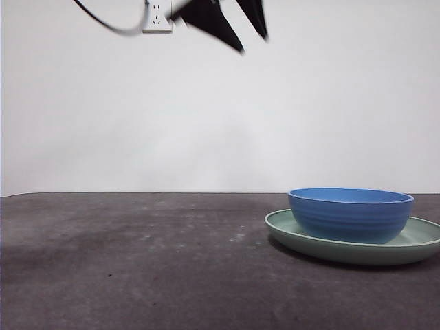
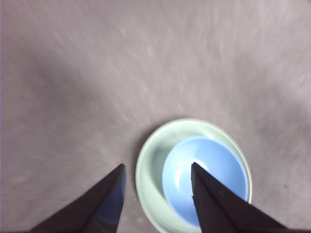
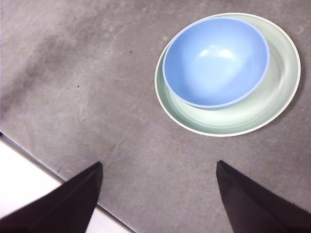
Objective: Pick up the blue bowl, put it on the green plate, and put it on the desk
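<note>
**Bowl on plate — final leg to desk still open**

Glossy medium-blue ridged bowl (image 1: 350,214) sits inside the wide, shallow pale mint-green plate (image 1: 419,242), off-centre and crowding one side of the rim in both wrist views. Stack rests on the dark grey-brown matte desk (image 1: 137,261), right side of the front view, near edge. So the pick and the placement on the plate look done; what's left, by my read, is getting the bowl back onto the bare desk.

Left gripper (image 2: 156,172) hangs high above the stack, jaws spread, holding nothing; bowl and plate show far below between its tips. It matches the black tips at top centre of the front view. Right gripper (image 3: 159,167) waits off to the side over the desk edge, jaws wide apart, empty.

Nothing is touching the bowl right now.
</note>
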`<act>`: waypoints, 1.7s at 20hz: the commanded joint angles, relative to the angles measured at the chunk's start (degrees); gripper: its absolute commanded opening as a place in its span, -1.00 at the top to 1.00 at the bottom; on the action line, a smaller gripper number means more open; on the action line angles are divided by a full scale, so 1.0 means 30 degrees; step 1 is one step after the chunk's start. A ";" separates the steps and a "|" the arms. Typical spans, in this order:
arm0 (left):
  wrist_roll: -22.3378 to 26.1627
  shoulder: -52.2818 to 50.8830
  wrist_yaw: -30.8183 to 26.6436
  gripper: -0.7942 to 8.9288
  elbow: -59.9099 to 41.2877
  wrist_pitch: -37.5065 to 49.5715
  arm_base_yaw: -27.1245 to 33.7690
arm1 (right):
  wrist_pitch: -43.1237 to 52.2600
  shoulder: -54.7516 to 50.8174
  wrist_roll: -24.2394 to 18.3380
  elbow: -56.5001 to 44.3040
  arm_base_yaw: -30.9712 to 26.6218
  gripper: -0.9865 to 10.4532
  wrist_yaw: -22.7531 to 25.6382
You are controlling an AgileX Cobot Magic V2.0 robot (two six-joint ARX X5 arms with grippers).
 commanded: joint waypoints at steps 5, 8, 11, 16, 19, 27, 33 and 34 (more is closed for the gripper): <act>0.1435 -0.4299 0.0670 0.39 -0.1741 -0.1545 0.1297 | 0.0117 0.0073 0.0189 0.0364 0.0051 0.17 0.0015; 0.1479 -0.7512 0.1049 0.39 -0.5741 -0.0313 0.1778 | 0.0146 0.0073 0.0189 0.0364 0.0051 0.17 0.0015; 0.1625 -1.0732 0.1683 0.39 -1.0149 0.0896 0.2098 | 0.0138 0.0073 0.0211 0.0364 0.0051 0.17 0.0015; 0.1457 -1.5234 0.3789 0.39 -1.6662 0.3592 0.2135 | 0.0138 0.0073 0.0270 0.0364 0.0058 0.17 0.0007; 0.1188 -1.7092 0.4583 0.39 -2.0159 0.4969 0.2135 | 0.0138 0.0073 0.0270 0.0364 0.0051 0.17 0.0015; 0.0612 -1.8586 0.6047 0.39 -2.3503 0.6747 0.2106 | 0.0138 0.0080 0.0408 0.0364 0.0058 0.17 0.0015; 0.0379 -1.8593 0.6127 0.39 -2.3503 0.7271 0.2098 | 0.0146 0.0087 0.0641 0.0364 0.0051 0.17 0.0197; 0.0386 -1.8593 0.6127 0.39 -2.3503 0.7278 0.2098 | 0.0146 0.0087 0.0743 0.0364 0.0058 0.17 0.0444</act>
